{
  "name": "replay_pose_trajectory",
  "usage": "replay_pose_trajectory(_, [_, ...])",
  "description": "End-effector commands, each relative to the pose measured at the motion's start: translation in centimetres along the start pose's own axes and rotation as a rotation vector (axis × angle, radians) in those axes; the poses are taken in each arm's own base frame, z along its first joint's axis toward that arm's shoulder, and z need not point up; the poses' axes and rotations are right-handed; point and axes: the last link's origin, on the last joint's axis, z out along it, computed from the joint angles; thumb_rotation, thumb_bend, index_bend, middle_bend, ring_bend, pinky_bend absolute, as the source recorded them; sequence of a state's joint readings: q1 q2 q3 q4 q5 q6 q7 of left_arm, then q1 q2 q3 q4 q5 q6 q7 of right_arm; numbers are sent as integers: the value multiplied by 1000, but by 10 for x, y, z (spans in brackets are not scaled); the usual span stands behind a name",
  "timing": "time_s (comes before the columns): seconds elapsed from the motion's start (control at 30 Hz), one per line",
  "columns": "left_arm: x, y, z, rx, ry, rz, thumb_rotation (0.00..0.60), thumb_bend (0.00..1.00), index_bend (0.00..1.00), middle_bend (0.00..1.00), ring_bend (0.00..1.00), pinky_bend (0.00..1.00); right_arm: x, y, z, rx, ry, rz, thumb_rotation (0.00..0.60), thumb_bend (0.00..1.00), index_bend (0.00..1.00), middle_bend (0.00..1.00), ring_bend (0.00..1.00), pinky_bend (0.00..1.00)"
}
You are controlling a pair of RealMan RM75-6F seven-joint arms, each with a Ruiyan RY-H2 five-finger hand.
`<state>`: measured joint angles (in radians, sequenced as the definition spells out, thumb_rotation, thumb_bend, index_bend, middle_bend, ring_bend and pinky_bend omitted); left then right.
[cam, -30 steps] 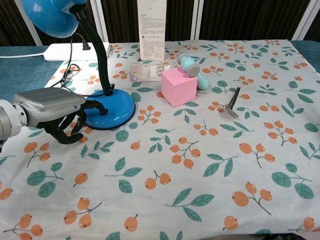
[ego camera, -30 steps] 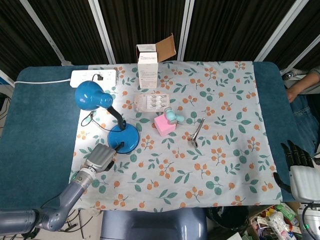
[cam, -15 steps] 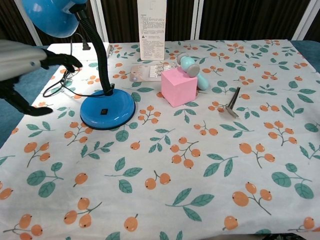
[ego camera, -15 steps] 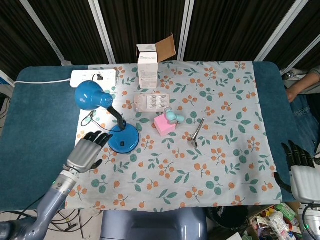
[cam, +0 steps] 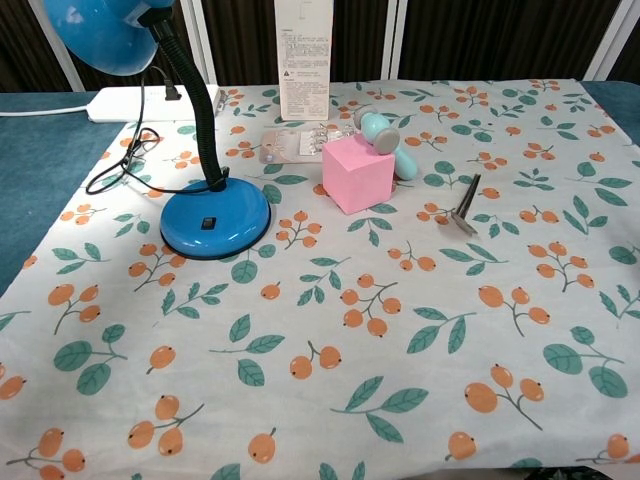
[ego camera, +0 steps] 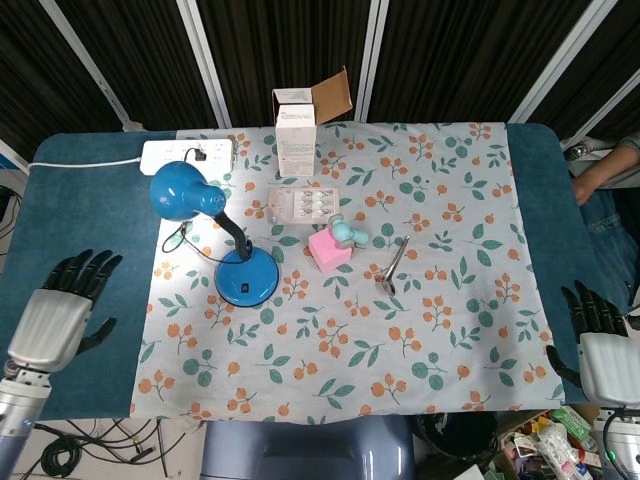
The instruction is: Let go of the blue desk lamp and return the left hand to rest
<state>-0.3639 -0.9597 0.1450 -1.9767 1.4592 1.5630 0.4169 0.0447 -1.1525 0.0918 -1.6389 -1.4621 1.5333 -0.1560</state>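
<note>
My left hand (ego camera: 55,315) was off the floral cloth (ego camera: 430,300), over the bare blue table (ego camera: 70,210) at the near left, fingers spread and holding nothing. It was well apart from the blue desk lamp (ego camera: 245,277). My right hand (ego camera: 600,345) was at the near right edge of the table, fingers apart and likewise empty. The chest view showed neither hand.

The lamp stood upright on the left part of the cloth, on its round base, with the black gooseneck rising from it and the shade (ego camera: 178,190) leaning far-left. Its cord (cam: 125,165) trailed toward the power strip (ego camera: 187,154) at the far left edge.

Handling note, judged only: the base looked like the heavy, stable part, while the gooseneck probably flexes and the glossy shade may be slippery. The rim of the base or the bottom of the neck would be the sound place to take hold.

Release looked done; the hand appeared at or near rest.
</note>
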Motion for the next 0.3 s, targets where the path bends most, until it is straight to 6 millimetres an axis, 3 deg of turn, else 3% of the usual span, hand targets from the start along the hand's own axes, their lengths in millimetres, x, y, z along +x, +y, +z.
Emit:
replay_pose_trajectory(0.03, [-3, -20, -11, 48, -22, 22, 600, 253, 73, 87, 54, 134, 0, 0, 0, -1, 1, 2, 600, 223, 0, 0, 54, 97])
replay_pose_trajectory(0.3, [-13, -33, -8, 55, -33, 2, 600, 242, 73, 80, 54, 116, 1, 0, 0, -1, 8, 5, 600, 224, 0, 0, 54, 98])
